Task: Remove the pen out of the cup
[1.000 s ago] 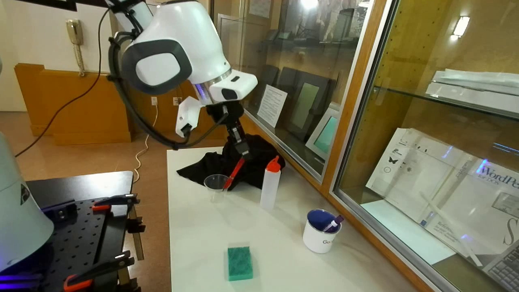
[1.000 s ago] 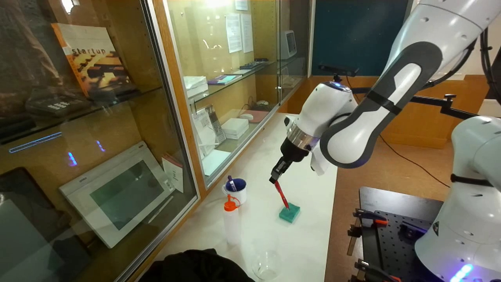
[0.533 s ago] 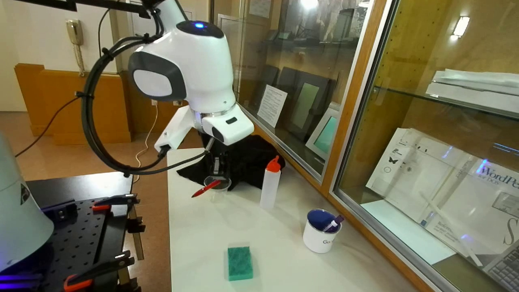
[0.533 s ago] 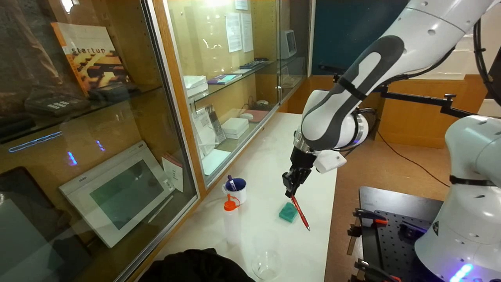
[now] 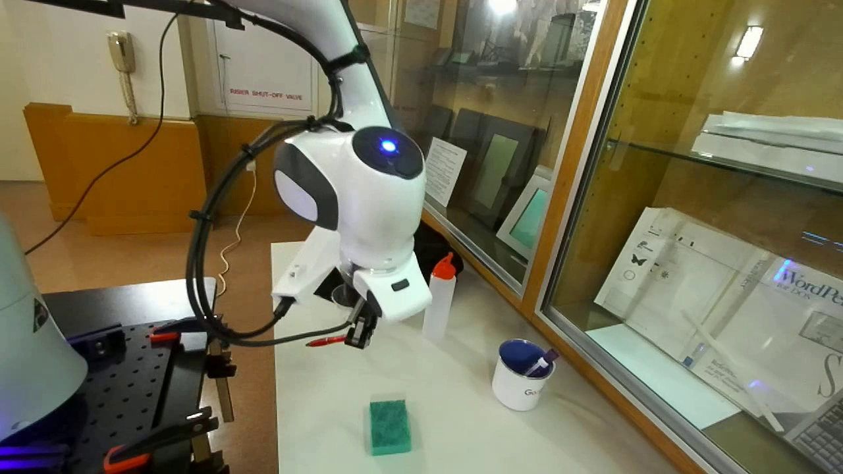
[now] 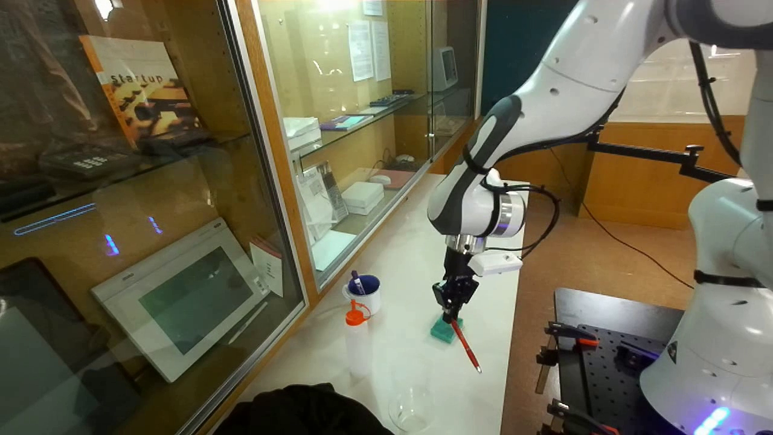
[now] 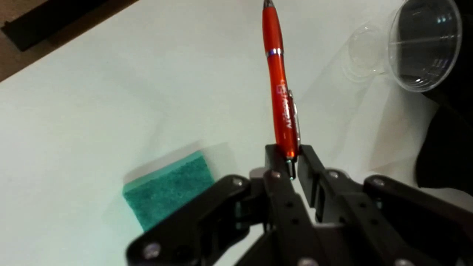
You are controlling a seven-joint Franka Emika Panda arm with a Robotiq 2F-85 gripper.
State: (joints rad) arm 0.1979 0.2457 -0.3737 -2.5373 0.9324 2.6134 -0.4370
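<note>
The red pen [image 7: 280, 88] is held by its clip end between the fingers [image 7: 273, 157] of my gripper [image 7: 289, 152]. Its metal tip points away from the gripper. In both exterior views the pen [image 5: 326, 341] [image 6: 467, 346] sticks out from the gripper [image 5: 357, 339] [image 6: 448, 317], apparently above the white table. The clear plastic cup [image 7: 425, 44] stands apart from the pen, with nothing seen inside. It also shows in both exterior views [image 5: 341, 296] [image 6: 411, 412], partly hidden by the arm in one. A white mug [image 5: 517, 388] [image 6: 369, 301] with a blue inside holds a purple-capped marker [image 5: 541, 363].
A green sponge [image 5: 389, 428] [image 7: 170, 188] lies on the white table [image 5: 316, 408]. A white bottle with a red cap [image 5: 440, 299] [image 6: 357, 344] stands between cup and mug. Black cloth [image 6: 302, 414] lies beside the clear cup. A glass cabinet runs along the table's edge.
My gripper has moved with the pen from behind the clear cup, in an exterior view, to the sponge side of it. The pen has swung round to point sideways. The grip stays shut.
</note>
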